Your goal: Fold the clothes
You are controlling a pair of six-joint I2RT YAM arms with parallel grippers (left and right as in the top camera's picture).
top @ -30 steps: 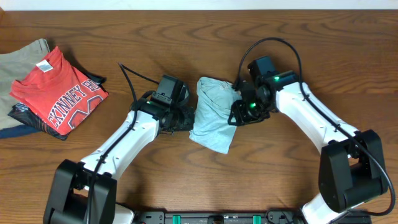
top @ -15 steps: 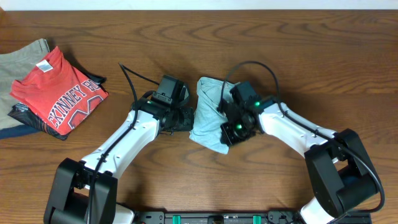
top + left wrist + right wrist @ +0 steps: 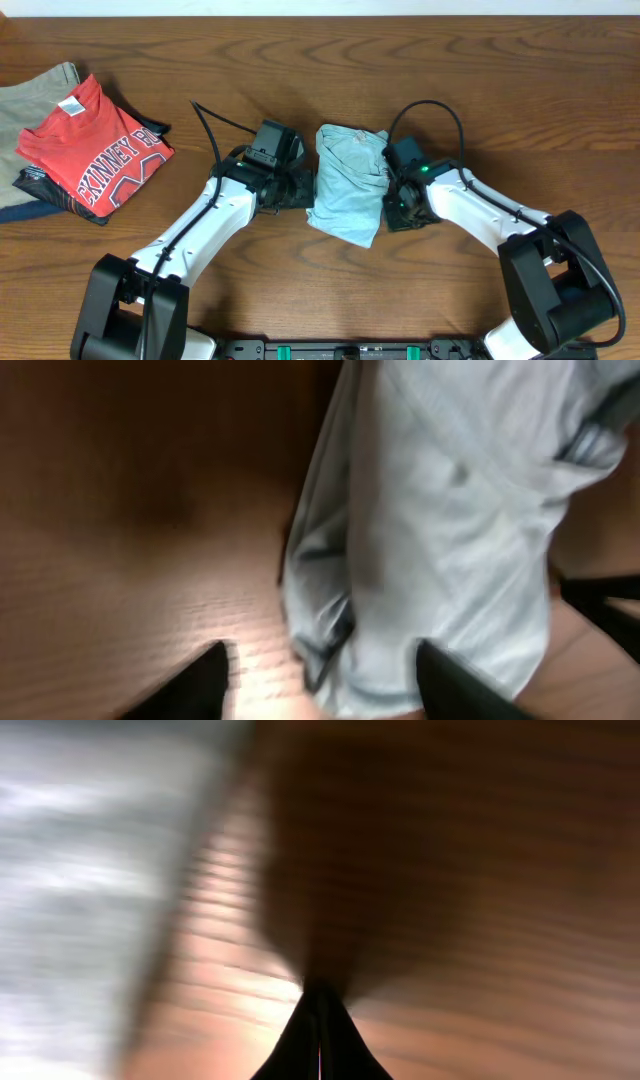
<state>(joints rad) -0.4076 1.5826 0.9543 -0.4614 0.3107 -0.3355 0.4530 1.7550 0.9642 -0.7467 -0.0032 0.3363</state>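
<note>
Lettering on the red T-shirt (image 3: 95,145) reads "KINNEY". The light-blue garment (image 3: 347,185) lies folded at the centre of the bench (image 3: 500,80), long axis far-to-near. It sits between the left tool (image 3: 322,652), fingers apart, and the right tool (image 3: 320,998), fingers together.

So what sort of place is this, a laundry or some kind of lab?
Most likely a robotics lab bench, not a laundry: a left arm and a right arm, both robotic, flank a pale blue garment on a wooden table, with a folded red T-shirt set aside.
</note>
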